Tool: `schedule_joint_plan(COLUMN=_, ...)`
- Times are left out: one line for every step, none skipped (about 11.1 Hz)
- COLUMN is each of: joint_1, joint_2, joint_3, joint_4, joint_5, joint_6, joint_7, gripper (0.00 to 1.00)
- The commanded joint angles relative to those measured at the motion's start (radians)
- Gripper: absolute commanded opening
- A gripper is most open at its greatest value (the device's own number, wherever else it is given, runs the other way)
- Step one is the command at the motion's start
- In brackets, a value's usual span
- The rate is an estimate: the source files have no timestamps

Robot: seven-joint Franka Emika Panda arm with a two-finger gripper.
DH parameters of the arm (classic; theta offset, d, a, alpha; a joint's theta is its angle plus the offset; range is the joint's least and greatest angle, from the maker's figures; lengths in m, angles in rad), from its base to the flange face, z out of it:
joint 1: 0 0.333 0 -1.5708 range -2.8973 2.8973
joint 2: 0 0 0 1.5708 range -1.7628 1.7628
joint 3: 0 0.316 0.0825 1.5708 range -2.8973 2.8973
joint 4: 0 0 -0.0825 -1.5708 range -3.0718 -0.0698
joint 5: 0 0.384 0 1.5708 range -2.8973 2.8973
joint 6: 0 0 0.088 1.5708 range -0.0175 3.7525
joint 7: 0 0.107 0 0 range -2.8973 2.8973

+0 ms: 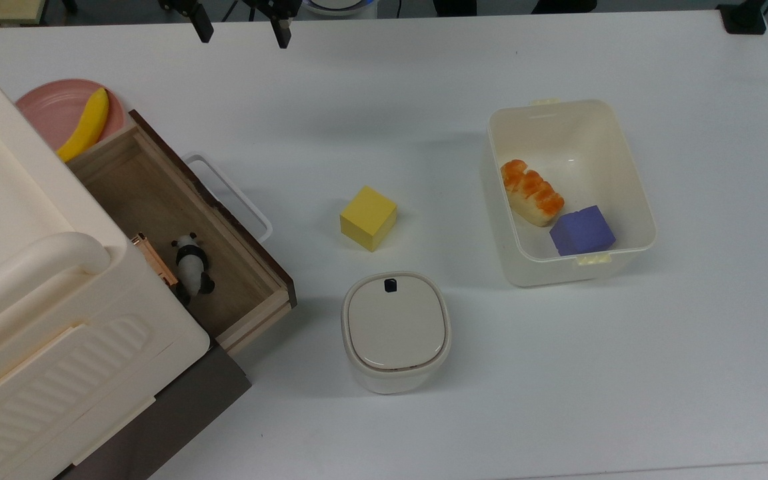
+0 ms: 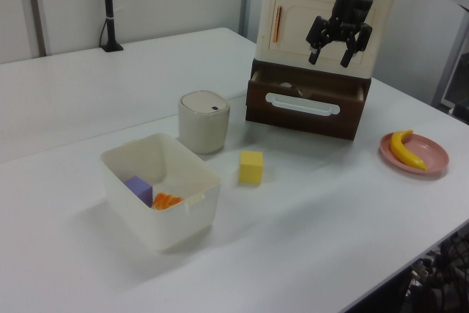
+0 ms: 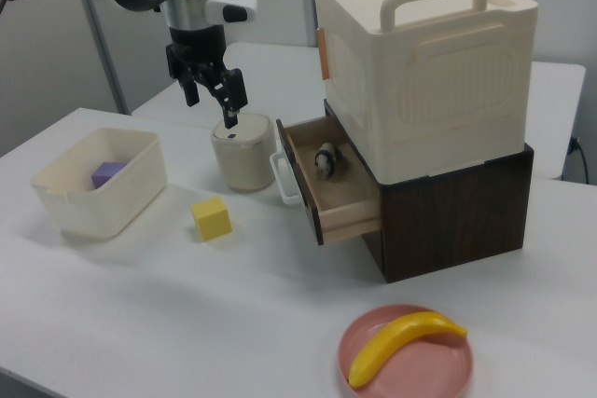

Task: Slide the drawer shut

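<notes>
The wooden drawer [image 1: 157, 200] stands pulled out of a dark brown case [image 3: 457, 212]. Its light wood inside shows, with a small panda figure [image 1: 192, 264] lying in it. Its dark front panel [image 2: 304, 111] carries a white loop handle [image 1: 231, 197]. My gripper [image 1: 243, 30] hangs open and empty above the table, at the top view's upper edge, well apart from the handle. In the left view the gripper [image 2: 330, 55] is in front of the cream cabinet, above the drawer. In the right view the gripper [image 3: 213, 106] hovers over the lidded pot, left of the drawer [image 3: 331, 184].
A cream ribbed cabinet [image 3: 429, 62] sits on the brown case. On the table are a yellow cube [image 1: 368, 217], a cream lidded pot [image 1: 395, 330], and an open cream bin [image 1: 637, 200] holding a sushi piece and a purple block. A pink plate [image 1: 51, 110] with a banana lies beside the drawer.
</notes>
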Motion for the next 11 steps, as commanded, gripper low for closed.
schedule_joint_plan(joint_1=0.052, joint_2=-0.017, joint_3=0.008, joint_4=-0.015, joint_5=-0.155, joint_6=0.001, joint_7=-0.091, gripper=1.00)
schedule_joint_plan(joint_1=0.052, joint_2=-0.017, joint_3=0.009, joint_4=-0.015, joint_5=-0.156, joint_6=0.001, joint_7=-0.092, gripper=1.00)
schedule_joint_plan(joint_1=0.052, joint_2=-0.017, joint_3=0.009, joint_4=-0.015, joint_5=-0.157, joint_6=0.001, joint_7=-0.090, gripper=1.00)
schedule_joint_plan(joint_1=0.052, joint_2=-0.018, joint_3=0.009, joint_4=-0.017, joint_5=-0.157, joint_6=0.000, joint_7=-0.092, gripper=1.00)
schedule_joint_plan(joint_1=0.052, joint_2=-0.018, joint_3=0.009, joint_4=-0.017, joint_5=-0.158, joint_6=-0.002, joint_7=-0.092, gripper=1.00)
schedule_joint_plan(joint_1=0.052, joint_2=-0.018, joint_3=0.009, joint_4=-0.017, joint_5=-0.158, joint_6=-0.002, joint_7=-0.093, gripper=1.00)
schedule_joint_plan(joint_1=0.054, joint_2=-0.017, joint_3=0.010, joint_4=-0.020, joint_5=-0.163, joint_6=-0.002, joint_7=-0.118, gripper=1.00)
schedule_joint_plan(joint_1=0.071, joint_2=-0.017, joint_3=0.010, joint_4=-0.043, joint_5=-0.182, joint_6=-0.002, joint_7=-0.208, gripper=1.00)
schedule_joint_plan(joint_1=0.088, joint_2=-0.015, joint_3=0.012, joint_4=-0.066, joint_5=-0.210, joint_6=0.000, joint_7=-0.307, gripper=1.00)
schedule_joint_plan(joint_1=0.091, joint_2=-0.002, joint_3=0.019, joint_4=-0.075, joint_5=-0.218, joint_6=0.001, joint_7=-0.336, gripper=1.00)
schedule_joint_plan(joint_1=0.089, joint_2=0.012, joint_3=0.045, joint_4=-0.077, joint_5=-0.219, joint_6=0.007, joint_7=-0.334, gripper=1.00)
